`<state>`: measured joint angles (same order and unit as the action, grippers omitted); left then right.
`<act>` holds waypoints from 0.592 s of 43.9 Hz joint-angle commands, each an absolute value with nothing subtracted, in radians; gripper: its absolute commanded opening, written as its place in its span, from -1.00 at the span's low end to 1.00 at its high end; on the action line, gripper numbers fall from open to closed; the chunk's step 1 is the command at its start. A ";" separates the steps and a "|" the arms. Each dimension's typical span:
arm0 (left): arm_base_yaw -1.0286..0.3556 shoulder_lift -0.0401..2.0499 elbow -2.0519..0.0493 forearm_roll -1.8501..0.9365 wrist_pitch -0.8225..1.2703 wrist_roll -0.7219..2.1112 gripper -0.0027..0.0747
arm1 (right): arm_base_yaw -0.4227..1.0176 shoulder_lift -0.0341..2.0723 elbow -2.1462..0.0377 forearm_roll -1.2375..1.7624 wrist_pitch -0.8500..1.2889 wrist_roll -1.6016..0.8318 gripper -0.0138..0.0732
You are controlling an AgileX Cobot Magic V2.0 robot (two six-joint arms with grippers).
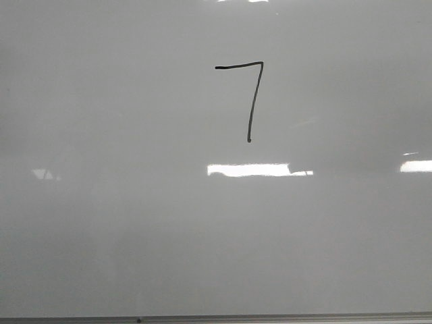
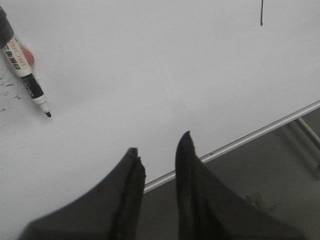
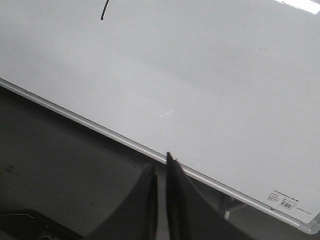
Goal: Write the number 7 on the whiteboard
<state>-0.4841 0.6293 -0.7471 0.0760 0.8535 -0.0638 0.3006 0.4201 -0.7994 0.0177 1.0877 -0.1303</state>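
- Glossy pale whiteboard (image 1: pixel 101 236) fills nearly your whole front view, with a thin metal edge along the bottom and bright rectangular glare patches across its middle
- You can see the number 7 (image 1: pixel 251 94) drawn in thin black line on the upper middle of the board: a short flat top stroke and a long downstroke slanting slightly leftward
- From your left wrist view, the left claw (image 2: pixel 159 150) hangs over the board's metal edge with its two dark fingers parted and nothing between them
- A marker (image 2: pixel 25 75) lies flat on the board in that same view, uncapped, its black tip pointing away from the white labelled barrel, well apart from the left claw; a few small dark scuff marks sit beside it
- Only the lower end of the digit's downstroke (image 2: pixel 262 12) shows at the far edge of that view
- From your right wrist view, the right claw (image 3: pixel 161 162) sits at the board's edge with its fingers nearly together and holding nothing
- A small printed label (image 3: pixel 282 200) sits near the board's corner there, too small to read
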 commanded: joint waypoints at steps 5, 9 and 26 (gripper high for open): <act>-0.492 0.628 -0.774 0.083 0.784 -0.022 -0.98 | 0.293 0.427 -0.820 0.021 1.026 -0.134 -0.84; -0.492 0.628 -0.774 0.080 0.789 -0.020 -0.98 | 0.293 0.427 -0.820 0.021 1.023 -0.134 -0.84; -0.492 0.628 -0.774 0.074 0.791 -0.020 -0.98 | 0.293 0.427 -0.820 0.021 1.033 -0.134 -0.84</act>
